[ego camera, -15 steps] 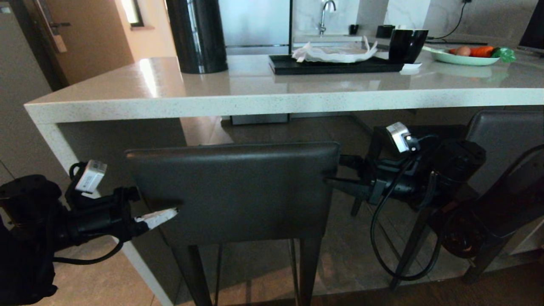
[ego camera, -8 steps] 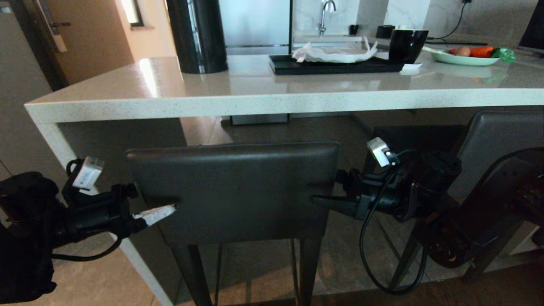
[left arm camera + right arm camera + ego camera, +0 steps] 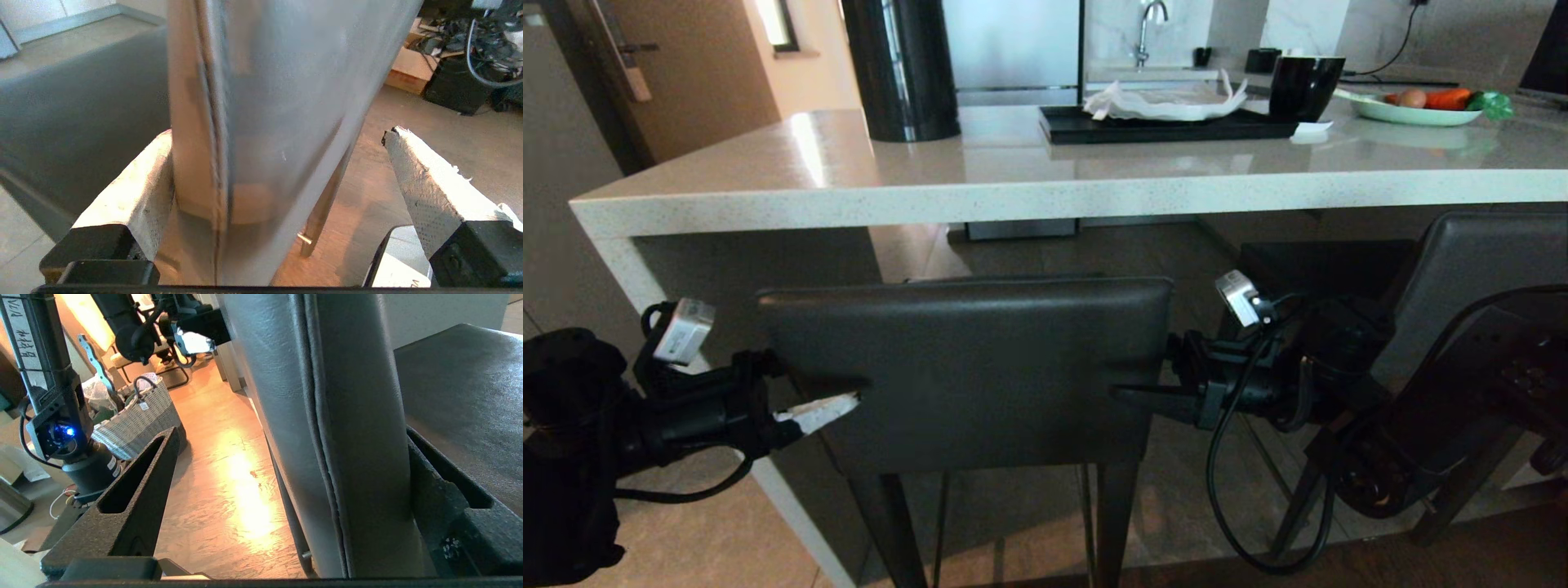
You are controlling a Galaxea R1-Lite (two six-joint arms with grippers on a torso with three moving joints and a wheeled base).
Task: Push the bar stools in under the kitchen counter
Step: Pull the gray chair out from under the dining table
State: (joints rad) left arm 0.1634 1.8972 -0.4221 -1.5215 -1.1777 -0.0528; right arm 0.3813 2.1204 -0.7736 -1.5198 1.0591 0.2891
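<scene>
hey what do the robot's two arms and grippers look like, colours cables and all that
Both arms are black, with a small white-grey box on each wrist and loose black cables looping below. The left gripper has long tapered fingers wrapped in white textured tape on black bases. The right gripper has bare matt-black, grainy, wedge-shaped fingers with hollow slots.

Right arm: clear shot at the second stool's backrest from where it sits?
Probably not yet: the right gripper stands open astride the near stool's backrest; the second stool sits behind that arm.
</scene>
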